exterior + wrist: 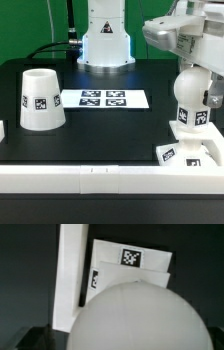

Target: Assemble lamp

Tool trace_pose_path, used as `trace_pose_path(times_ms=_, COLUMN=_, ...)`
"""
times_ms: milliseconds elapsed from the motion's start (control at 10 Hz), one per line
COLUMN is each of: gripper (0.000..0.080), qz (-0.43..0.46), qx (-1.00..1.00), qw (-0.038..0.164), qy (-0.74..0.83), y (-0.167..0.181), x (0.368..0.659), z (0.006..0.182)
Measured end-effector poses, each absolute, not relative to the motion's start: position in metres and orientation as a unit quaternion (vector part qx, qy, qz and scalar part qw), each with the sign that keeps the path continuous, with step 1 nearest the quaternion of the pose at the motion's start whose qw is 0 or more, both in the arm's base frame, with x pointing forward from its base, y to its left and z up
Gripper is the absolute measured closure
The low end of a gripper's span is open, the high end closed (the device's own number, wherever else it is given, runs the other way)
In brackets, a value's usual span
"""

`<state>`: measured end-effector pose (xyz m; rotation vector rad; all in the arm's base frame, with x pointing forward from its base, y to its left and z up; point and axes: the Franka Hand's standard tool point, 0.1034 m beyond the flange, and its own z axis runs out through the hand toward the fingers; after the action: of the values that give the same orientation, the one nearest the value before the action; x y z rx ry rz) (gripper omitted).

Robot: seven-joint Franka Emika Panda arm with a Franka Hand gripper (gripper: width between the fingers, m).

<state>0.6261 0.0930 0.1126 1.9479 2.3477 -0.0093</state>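
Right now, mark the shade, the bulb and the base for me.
Shade [42,98]: exterior view, middle of its side wall.
Bulb [190,90]: exterior view, its rounded upper body.
Base [202,152]: exterior view, its flat top below the bulb.

**Lamp parts, white plastic:** three are counted.
- One tapered shade.
- One rounded bulb.
- One stepped square base.

**Marker board**: one is counted, on which four tags are printed.

**Border rail**: one is counted along the front. A white fragment at the exterior view's left edge cannot be identified.

**Robot arm**: one is counted, by which one gripper is carried.

**Table**: one is counted.

**Wrist view:** two further tags are counted on the base.
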Motion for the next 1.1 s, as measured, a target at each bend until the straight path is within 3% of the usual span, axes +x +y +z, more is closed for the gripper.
trace_pose_path(times_ms=400, gripper=0.01, qz=-0.013, qx=0.579, qw=0.052, qy=0.814, y=0.0852, x=0.627, z=0.1125)
trace_pose_path(times_ms=500, gripper=0.0212, qz=-0.013, qx=0.582, qw=0.052, qy=0.811, y=0.0849, x=0.6271, z=0.1125)
trace_pose_path(times_ms=1100, gripper=0.0223, qz=-0.006, qx=0.688, qw=0.052, qy=0.724, y=0.0832, x=0.627, z=0.1122)
